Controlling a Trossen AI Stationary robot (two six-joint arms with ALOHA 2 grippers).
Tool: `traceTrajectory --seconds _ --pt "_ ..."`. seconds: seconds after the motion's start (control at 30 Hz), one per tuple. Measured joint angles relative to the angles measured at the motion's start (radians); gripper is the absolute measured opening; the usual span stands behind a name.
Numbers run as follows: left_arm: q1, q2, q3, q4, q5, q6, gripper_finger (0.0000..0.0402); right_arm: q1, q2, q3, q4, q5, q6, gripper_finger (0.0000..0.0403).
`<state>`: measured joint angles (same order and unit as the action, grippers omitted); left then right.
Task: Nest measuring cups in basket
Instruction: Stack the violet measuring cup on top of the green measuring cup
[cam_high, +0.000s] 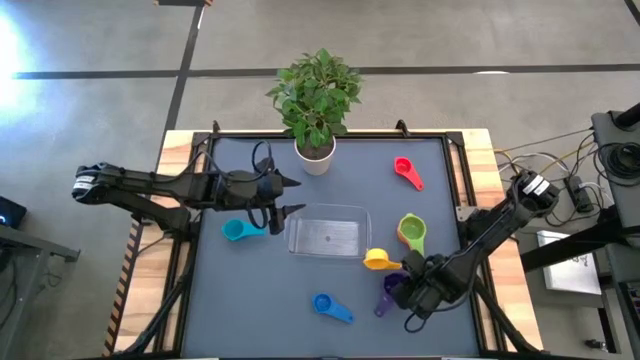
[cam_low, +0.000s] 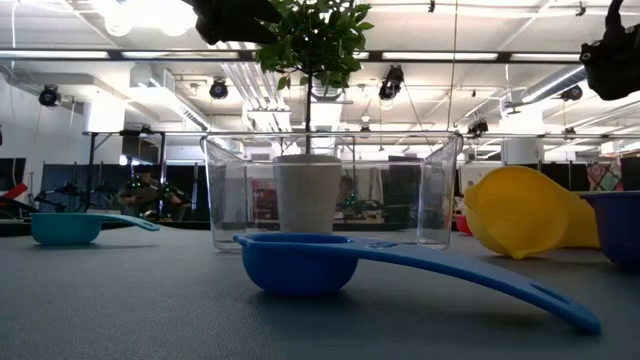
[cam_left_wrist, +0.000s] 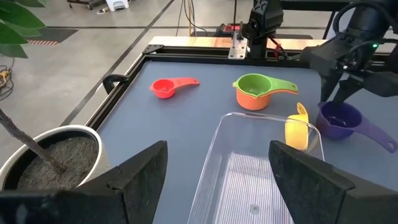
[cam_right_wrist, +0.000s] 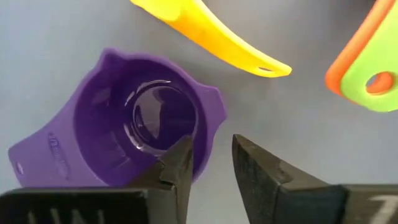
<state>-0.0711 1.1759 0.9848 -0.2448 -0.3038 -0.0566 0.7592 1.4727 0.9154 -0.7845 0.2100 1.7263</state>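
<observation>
The clear basket (cam_high: 328, 236) (cam_left_wrist: 249, 180) sits mid-table. Around it lie the teal cup (cam_high: 238, 230), blue cup (cam_high: 330, 306) (cam_low: 300, 265), yellow cup (cam_high: 380, 260) tipped on its side, red cup (cam_high: 407, 172), and the green cup nested in the orange one (cam_high: 412, 232) (cam_left_wrist: 254, 93). The purple cup (cam_high: 390, 290) (cam_right_wrist: 143, 134) stands upright on the table. My right gripper (cam_right_wrist: 208, 158) is open over it, one finger inside the bowl and one outside. My left gripper (cam_high: 288, 196) (cam_left_wrist: 217, 174) hovers open above the basket's left end. My right gripper comes from above, pointing down, at the purple cup's rim wall (cam_right_wrist: 208, 140), on the side away from the handle. One finger (cam_right_wrist: 177, 165) is inside the bowl and the other (cam_right_wrist: 255, 168) outside, with bare table showing beside it. Whether either finger touches the wall, I cannot tell.
A white plant pot (cam_high: 315, 156) (cam_low: 307, 192) stands at the far edge, just behind the basket. The yellow cup's handle (cam_right_wrist: 230, 43) and the orange and green handles (cam_right_wrist: 367, 68) lie close to the purple cup. A raised dark frame (cam_high: 455, 200) borders the mat.
</observation>
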Motion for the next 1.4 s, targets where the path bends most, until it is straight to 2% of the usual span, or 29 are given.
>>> traceTrajectory --seconds 0.13,0.27,0.37,0.47,0.63,0.77,0.97,1.1,1.23,1.4 --pt "0.0 0.0 0.0 -0.001 0.0 0.0 0.0262 -0.005 0.002 -0.004 0.029 0.0 -0.06 0.0069" --pt "0.0 0.0 0.0 -0.001 0.0 0.0 0.0262 -0.005 -0.009 -0.005 0.031 0.0 -0.106 0.0019" --pt "0.0 0.0 0.0 -0.003 0.0 -0.004 0.0262 -0.005 -0.057 0.002 0.001 0.003 -0.129 0.0011" --pt "0.0 0.0 0.0 -0.003 0.0 -0.004 0.0262 -0.005 -0.117 0.036 -0.123 0.031 -0.149 0.001" --pt "0.0 0.0 0.0 -0.003 0.0 -0.004 0.0262 -0.032 -0.226 0.116 -0.454 0.081 -0.204 0.0009" --pt "0.0 0.0 0.0 -0.002 0.0 -0.004 0.0262 -0.129 -0.308 0.148 -0.607 0.106 -0.318 0.0009" --pt "0.0 0.0 0.0 0.005 0.0 -0.005 0.0262 -0.388 -0.38 0.138 -0.616 0.102 -0.639 0.0009" --pt "0.0 0.0 0.0 0.001 0.003 -0.01 0.0262 -0.552 -0.369 0.128 -0.613 0.044 -0.85 0.0008" --pt "0.0 0.0 0.0 -0.017 0.028 -0.016 0.0262 -0.632 -0.34 0.106 -0.606 -0.022 -1.003 0.0008" --pt "-0.001 0.0 0.0 -0.019 0.034 -0.02 0.0262 -0.657 -0.33 0.073 -0.513 -0.074 -1.098 0.0008"
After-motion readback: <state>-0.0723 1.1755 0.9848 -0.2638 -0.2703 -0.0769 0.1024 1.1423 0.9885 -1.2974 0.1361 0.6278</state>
